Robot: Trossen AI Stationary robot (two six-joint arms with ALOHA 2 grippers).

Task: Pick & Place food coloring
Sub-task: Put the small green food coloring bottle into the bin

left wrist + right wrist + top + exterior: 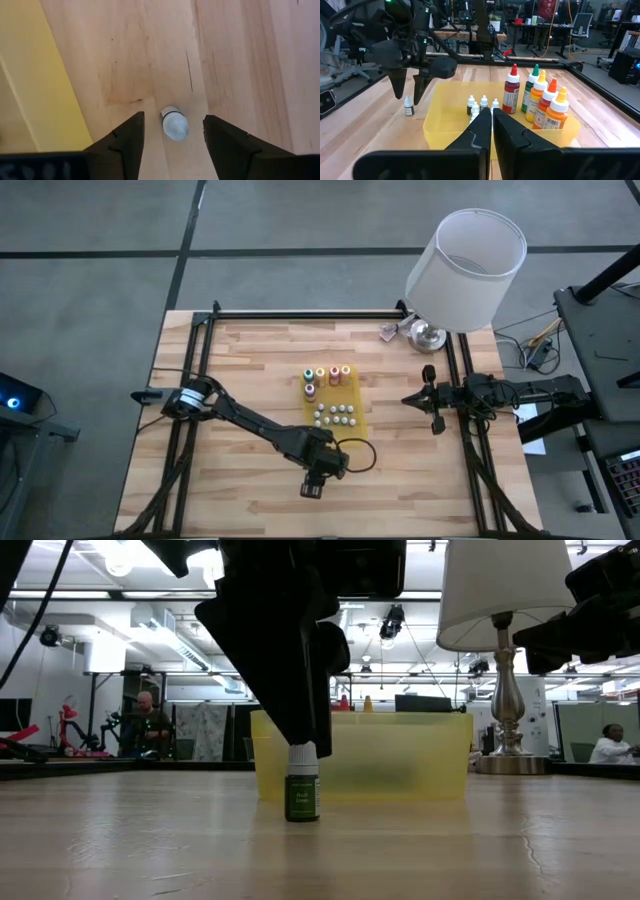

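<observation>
The left gripper (409, 90) hung with its fingers apart directly over a small white-capped green bottle (302, 785), which stood upright on the wooden table (250, 370) just beside the yellow tray (445, 131), outside it. The fingers straddled the cap without visibly pressing it. Inside the tray stood taller squeeze bottles (540, 97) and a cluster of tiny white-capped bottles (335, 416). The right gripper (432, 400) waited at the table's right edge, fingers together, holding nothing.
</observation>
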